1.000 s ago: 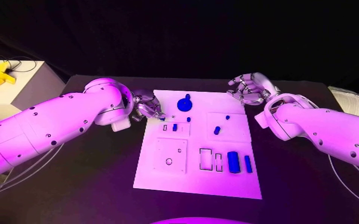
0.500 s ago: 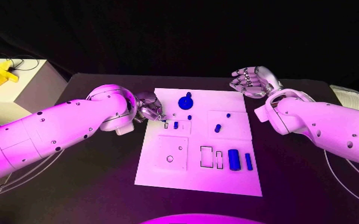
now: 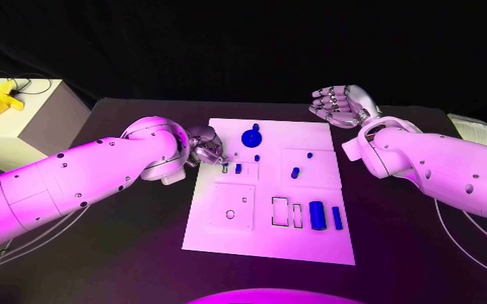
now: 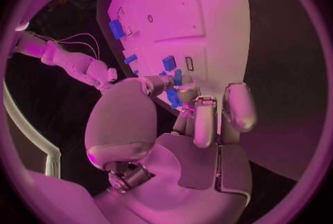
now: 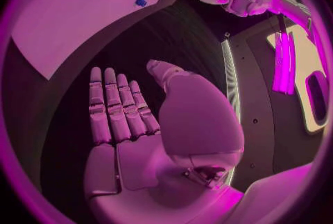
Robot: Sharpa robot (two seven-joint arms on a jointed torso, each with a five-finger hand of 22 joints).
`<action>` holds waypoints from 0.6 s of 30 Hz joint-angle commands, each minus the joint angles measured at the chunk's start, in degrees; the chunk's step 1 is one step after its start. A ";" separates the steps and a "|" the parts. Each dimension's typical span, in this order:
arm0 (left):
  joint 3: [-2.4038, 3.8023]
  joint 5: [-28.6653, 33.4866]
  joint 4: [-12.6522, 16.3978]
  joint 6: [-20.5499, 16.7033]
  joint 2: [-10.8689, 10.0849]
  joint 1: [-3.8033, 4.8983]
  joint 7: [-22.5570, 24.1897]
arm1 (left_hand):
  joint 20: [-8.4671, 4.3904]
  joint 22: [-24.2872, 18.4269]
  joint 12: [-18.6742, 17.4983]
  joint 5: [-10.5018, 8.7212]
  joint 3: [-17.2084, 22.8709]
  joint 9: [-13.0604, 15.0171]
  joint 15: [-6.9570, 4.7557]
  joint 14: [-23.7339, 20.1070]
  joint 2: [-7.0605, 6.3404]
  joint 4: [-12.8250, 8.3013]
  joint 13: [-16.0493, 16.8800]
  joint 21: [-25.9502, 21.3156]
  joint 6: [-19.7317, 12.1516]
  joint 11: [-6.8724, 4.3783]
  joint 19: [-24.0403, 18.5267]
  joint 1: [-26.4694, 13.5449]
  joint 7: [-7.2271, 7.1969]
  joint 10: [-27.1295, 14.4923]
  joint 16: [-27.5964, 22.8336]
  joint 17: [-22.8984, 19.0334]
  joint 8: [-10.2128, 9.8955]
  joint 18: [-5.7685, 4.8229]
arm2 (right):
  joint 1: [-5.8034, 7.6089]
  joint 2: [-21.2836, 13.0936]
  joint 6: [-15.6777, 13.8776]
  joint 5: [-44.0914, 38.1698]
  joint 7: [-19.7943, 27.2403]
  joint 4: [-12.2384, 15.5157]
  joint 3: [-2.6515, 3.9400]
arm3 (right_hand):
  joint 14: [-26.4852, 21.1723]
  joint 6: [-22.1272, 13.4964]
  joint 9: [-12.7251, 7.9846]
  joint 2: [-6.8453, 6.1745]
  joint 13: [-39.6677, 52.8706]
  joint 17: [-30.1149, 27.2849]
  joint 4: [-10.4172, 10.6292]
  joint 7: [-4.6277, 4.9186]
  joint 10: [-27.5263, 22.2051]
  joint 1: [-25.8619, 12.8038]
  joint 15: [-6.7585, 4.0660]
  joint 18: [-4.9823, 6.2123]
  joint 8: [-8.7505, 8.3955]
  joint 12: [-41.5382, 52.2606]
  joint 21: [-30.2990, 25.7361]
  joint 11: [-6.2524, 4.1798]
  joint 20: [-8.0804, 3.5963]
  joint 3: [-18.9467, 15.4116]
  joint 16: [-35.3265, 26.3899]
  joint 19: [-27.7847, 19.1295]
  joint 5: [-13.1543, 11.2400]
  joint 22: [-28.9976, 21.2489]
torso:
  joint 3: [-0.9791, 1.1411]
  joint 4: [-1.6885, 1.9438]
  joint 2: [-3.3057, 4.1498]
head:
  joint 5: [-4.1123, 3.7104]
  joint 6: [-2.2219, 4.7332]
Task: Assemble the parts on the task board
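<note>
White task board point(image 3: 266, 248) on black table point(image 3: 132, 262)

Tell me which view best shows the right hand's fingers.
The right wrist view: the right hand lies flat, fingers straight, holding nothing. The head view shows the hand small beyond the task board's far right corner. The left wrist view leaves it unclear.

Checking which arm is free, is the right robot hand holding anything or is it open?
Open. The right robot hand shows a bare palm with fingers stretched out straight, hovering over the black table beside the task board.
</note>
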 commanded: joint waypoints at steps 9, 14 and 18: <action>-0.29 -3.70 -0.08 0.93 0.67 -0.03 -0.12 | 0.08 0.07 0.22 0.53 8.83 1.63 -0.52 4.61 0.50 -8.93 -0.01 0.35 1.10 0.08 0.46 -0.18 -0.71 0.29 0.20 11.23 0.10 -0.28 | 0.12 0.38 1.37 1.35 2.49 -0.30 0.02 | 0.36 0.41 -0.22 0.06 -0.45 -0.74 -0.60 4.22 0.74 -0.55 0.37 0.23 -0.60 -1.10 -0.24 -0.04 0.23 -0.18 -0.49 -0.92 0.39 -0.93 | 0.01 -0.02 -0.01 | -0.06 -0.34; -0.48 -4.65 -0.34 1.09 0.97 -0.03 -0.12 | 0.08 0.07 0.22 0.53 8.83 1.63 -0.52 4.61 0.50 -8.93 -0.01 0.35 1.10 0.08 0.46 -0.18 -0.71 0.29 0.20 11.23 0.10 -0.28 | 0.14 0.37 1.48 1.53 2.61 -0.30 0.02 | 0.33 0.36 -0.27 0.08 -0.48 -0.87 -0.64 4.25 0.75 -0.58 0.40 0.23 -0.68 -1.26 -0.23 -0.02 0.26 -0.22 -0.56 -1.01 0.40 -1.07 | 0.01 -0.04 -0.03 | -0.03 -0.44; -0.67 -5.15 -0.49 1.19 1.09 -0.04 -0.11 | 0.07 0.07 0.19 0.59 8.85 1.63 -0.53 4.61 0.49 -8.99 -0.05 0.35 1.11 0.07 0.46 -0.17 -0.71 0.27 0.19 11.22 0.10 -0.28 | 0.15 0.30 1.45 1.66 2.57 -0.29 0.02 | 0.31 0.33 -0.30 0.13 -0.50 -0.98 -0.65 4.27 0.77 -0.62 0.43 0.23 -0.75 -1.40 -0.22 0.00 0.28 -0.25 -0.62 -1.08 0.42 -1.18 | 0.02 -0.04 0.00 | -0.01 -0.39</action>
